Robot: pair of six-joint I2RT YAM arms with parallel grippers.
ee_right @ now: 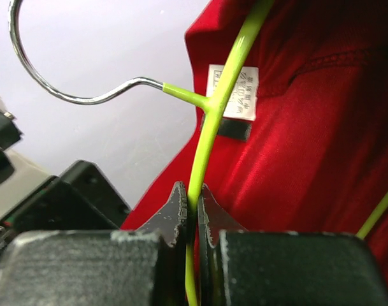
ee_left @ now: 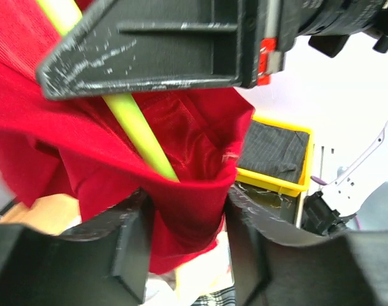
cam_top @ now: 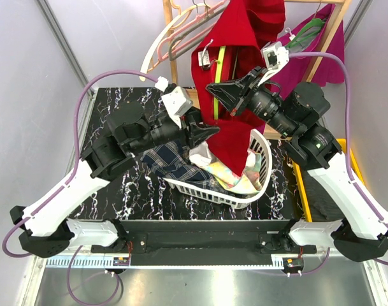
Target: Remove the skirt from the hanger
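Red skirt: draped on lime-green hanger, hanging upright over the back of a white laundry basket, lower edge reaching down into it. White label at the waistband, just beside the hanger's neck.

Lime-green hanger: wire type, metal hook bare at the top, one green arm running down inside the skirt.

Right gripper: reaching in from the right at waistband height. Jaws closed to a thin slit, pinched on the hanger's green wire below the neck.

Left gripper: reaching in from the left, lower than the right, at the skirt's near edge. Jaws partly closed, with a bunched fold of the skirt's waistband filling the gap and touching both fingers.

Plaid cloth: lying in the left of the basket with other light-coloured fabric.

Desk: black with white veining, carrying the basket.

Wooden rack: behind the desk, holding several bare hangers.

Yellow bin: off the desk's right edge.
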